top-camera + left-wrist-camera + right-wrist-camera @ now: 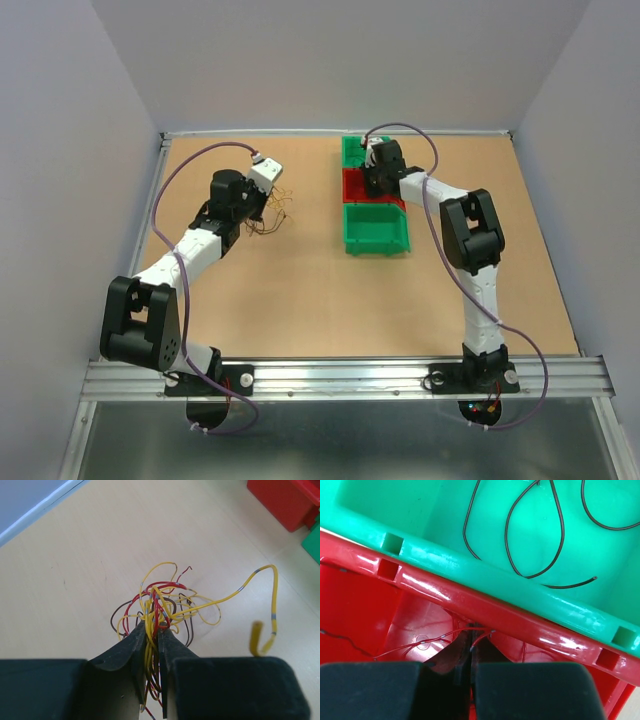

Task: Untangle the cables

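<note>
We saw the left pincer (153,629) clamped on a tangle of thin yellow, red, brown wires (162,584); the right pincer (471,640), fully closed, pinched a thin red wire (420,642).

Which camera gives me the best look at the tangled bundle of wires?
The left wrist view: the tangle fills the centre, yellow, red and dark strands distinct, pinched in the left pincer. In the top view the tangle is only a tiny scribble. The right wrist view shows none of it.
</note>
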You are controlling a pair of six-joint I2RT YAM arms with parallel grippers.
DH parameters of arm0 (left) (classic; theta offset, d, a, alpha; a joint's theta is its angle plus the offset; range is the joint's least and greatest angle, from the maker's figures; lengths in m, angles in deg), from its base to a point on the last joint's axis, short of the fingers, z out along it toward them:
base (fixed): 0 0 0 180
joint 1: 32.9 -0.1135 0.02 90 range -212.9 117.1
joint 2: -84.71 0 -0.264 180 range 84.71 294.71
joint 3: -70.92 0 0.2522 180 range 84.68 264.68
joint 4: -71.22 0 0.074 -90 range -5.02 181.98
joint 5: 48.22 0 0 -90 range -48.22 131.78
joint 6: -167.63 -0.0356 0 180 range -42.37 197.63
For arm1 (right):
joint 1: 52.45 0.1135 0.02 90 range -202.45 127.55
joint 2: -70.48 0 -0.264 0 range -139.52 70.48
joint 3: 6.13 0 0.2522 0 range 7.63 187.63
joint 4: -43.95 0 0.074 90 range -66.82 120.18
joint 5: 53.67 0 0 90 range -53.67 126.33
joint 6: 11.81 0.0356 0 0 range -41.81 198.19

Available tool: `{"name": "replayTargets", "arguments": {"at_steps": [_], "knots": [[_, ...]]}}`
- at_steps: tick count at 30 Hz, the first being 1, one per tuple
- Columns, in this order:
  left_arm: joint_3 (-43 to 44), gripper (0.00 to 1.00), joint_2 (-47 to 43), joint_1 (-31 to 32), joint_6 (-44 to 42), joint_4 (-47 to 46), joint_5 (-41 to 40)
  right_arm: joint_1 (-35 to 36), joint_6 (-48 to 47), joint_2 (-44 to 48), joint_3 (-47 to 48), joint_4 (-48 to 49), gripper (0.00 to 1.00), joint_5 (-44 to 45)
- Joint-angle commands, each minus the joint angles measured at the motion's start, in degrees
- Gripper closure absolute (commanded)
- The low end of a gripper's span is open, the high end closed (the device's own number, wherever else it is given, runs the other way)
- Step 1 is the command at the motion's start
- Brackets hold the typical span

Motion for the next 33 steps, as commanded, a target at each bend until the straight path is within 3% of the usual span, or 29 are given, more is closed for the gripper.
{"name": "replayTargets", "arguments": {"at_steps": [1,7,18,23,29,33], "knots": [[0.5,0.77,-2.1,0.5,-0.7,-1.4,-0.1,0.4,-1.7,4.5,-0.4,-1.2,0.97,0.2],[0.5,0.77,-2.3,0.5,-0.7,-1.4,-0.1,0.9,1.2,13.2,-10.0,8.0,0.72,0.7],[0.3,0.77,-2.8,0.7,-0.7,-1.5,-0.3,1.3,2.4,23.5,-19.2,14.7,0.34,2.0],[0.0,0.77,-3.3,0.7,-1.4,-1.4,2.1,1.3,2.5,26.4,-22.2,16.7,0.32,0.3],[-0.1,0.77,-4.6,0.7,-3.2,0.9,12.9,3.1,-5.4,30.4,-27.7,22.3,0.32,-24.8],[-0.7,0.77,-6.8,0.7,-4.0,2.2,19.6,6.2,-10.8,32.3,-32.2,28.6,0.34,-29.9]]}}
